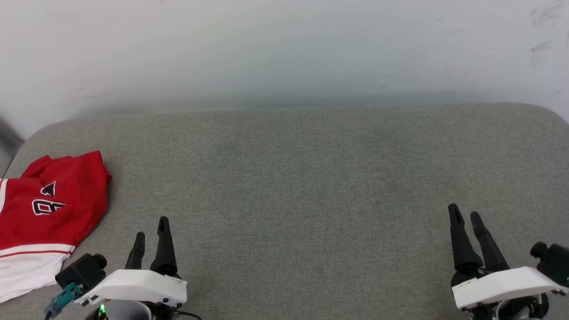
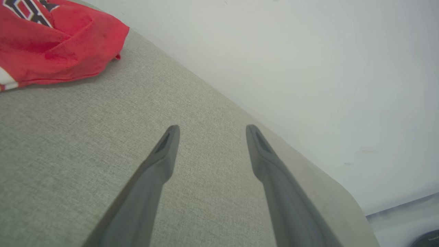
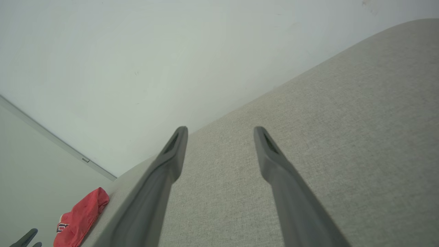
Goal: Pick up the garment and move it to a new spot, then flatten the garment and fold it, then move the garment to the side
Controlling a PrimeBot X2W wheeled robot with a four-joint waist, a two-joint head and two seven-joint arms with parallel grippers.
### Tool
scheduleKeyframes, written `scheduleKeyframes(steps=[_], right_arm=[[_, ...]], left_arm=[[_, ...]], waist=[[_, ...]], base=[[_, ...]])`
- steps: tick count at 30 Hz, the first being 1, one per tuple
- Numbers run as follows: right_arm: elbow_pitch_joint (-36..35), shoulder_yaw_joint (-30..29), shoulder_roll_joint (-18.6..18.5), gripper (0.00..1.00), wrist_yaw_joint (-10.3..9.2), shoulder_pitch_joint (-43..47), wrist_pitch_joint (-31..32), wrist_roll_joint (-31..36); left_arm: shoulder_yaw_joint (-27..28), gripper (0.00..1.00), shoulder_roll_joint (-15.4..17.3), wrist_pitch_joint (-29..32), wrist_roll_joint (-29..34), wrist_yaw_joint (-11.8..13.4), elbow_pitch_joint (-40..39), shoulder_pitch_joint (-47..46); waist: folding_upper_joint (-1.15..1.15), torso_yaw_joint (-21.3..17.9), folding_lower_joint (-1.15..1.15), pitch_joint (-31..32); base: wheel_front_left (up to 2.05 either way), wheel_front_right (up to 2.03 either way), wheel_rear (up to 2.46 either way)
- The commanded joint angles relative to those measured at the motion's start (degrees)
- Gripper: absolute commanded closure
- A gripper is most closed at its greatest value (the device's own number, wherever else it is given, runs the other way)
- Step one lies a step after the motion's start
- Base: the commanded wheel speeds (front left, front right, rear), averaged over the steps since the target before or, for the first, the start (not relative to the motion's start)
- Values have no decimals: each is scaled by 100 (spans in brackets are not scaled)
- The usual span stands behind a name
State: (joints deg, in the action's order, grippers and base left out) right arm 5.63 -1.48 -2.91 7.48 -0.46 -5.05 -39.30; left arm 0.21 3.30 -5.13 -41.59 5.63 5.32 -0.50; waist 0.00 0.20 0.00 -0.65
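The garment (image 1: 49, 213) is a red jersey with white trim and black lettering, lying bunched at the far left of the grey cushioned surface (image 1: 302, 178). Part of it runs off the head view's left edge. My left gripper (image 1: 151, 226) stands open near the front edge, just right of the garment and apart from it. In the left wrist view the garment (image 2: 58, 44) lies at the upper left, beyond the open left gripper (image 2: 211, 130). My right gripper (image 1: 464, 213) is open at the front right, far from the garment (image 3: 80, 218), with nothing between its fingers (image 3: 178, 144).
A pale wall (image 1: 284, 49) rises behind the surface's far edge. The surface has rounded corners at the back left and back right. A strip of floor (image 2: 404, 219) shows past one corner in the left wrist view.
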Motion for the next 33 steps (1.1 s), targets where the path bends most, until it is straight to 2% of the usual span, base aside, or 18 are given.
scheduleKeyframes(steps=[1,10,33], right_arm=[[-95,14,0,0,2,15,-71,215],[-96,100,1,0,2,103,-254,1005],[-201,158,3,0,1,267,-581,2222]], left_arm=[[-41,0,63,-60,189,41,-110,-34],[-237,0,111,-247,893,104,-225,56],[-395,0,69,-579,2192,54,-350,200]], waist=[[0,3,0,-1],[0,25,0,-8],[0,35,0,11]], base=[[0,0,0],[0,0,0],[0,0,0]])
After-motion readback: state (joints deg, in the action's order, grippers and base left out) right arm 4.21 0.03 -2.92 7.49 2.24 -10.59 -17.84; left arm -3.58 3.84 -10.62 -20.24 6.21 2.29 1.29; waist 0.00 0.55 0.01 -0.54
